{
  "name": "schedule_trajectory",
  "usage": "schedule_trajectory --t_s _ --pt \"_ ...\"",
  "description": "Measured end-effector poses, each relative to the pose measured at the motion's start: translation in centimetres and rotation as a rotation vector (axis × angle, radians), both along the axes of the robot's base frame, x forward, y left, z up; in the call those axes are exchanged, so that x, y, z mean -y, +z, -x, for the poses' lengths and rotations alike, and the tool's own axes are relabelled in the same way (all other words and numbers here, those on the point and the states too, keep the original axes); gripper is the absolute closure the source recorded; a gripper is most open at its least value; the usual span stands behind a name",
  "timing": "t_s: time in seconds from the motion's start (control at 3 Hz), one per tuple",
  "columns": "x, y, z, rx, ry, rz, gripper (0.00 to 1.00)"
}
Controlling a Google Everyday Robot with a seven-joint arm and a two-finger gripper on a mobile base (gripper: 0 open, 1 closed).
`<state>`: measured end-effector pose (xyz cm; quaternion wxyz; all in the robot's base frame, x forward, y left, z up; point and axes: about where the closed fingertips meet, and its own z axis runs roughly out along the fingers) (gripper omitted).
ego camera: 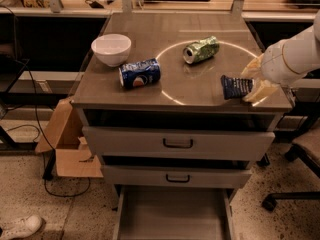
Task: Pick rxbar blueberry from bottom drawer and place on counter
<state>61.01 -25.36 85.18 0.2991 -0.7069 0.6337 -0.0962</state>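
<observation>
At the front right corner of the table (150,34), the pincer (250,82) is clamped on one end of the rxbar blueberry (234,86), held low by the white circle's edge; whether it touches the surface is unclear. The bottom drawer (172,216) stands open. A Pepsi can (140,74), green can (201,50) and white bowl (111,49) sit further left.

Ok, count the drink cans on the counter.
2: a dented blue Pepsi can front-left, a crushed green can further back, right of it. The gripper grips the dark-blue snack-bar wrapper at the right edge.
</observation>
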Motion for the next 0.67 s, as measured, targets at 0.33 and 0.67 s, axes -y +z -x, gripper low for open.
schedule_trajectory --t_s 0.33,0.67 --pt "-0.11 -0.08 0.07 -0.004 0.008 0.001 0.85" --pt "-0.12 -0.09 0.07 -0.004 0.008 0.001 0.61"
